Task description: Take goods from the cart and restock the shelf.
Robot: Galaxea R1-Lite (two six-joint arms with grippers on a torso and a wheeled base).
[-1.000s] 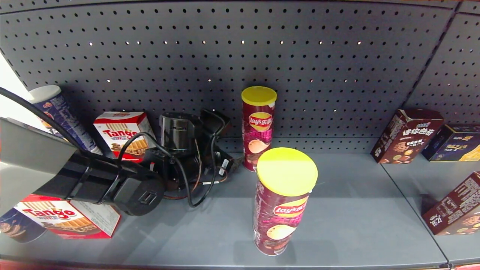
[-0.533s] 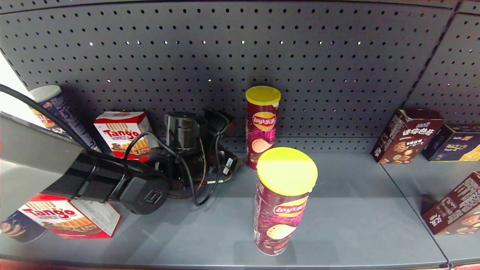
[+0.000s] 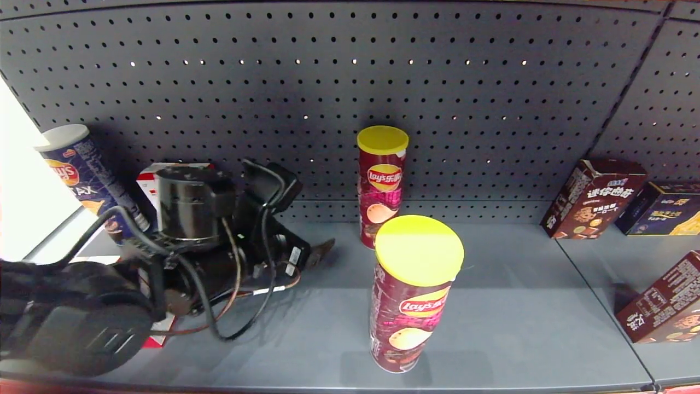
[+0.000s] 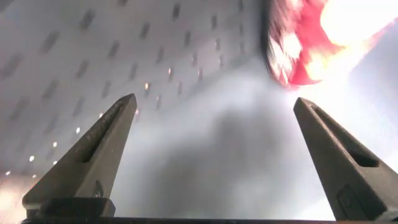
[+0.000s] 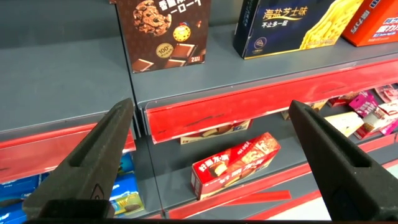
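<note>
On shelf (image 3: 519, 306), near rear chip can (image 3: 381, 186) | left jaws spread wide, empty | right jaws likewise, empty

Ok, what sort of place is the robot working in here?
Most likely a shop aisle, or a mock-up of one: a pegboard-backed shelf, chip cans and snack boxes stood facing outward, and red edge strips on the lower shelves.
</note>
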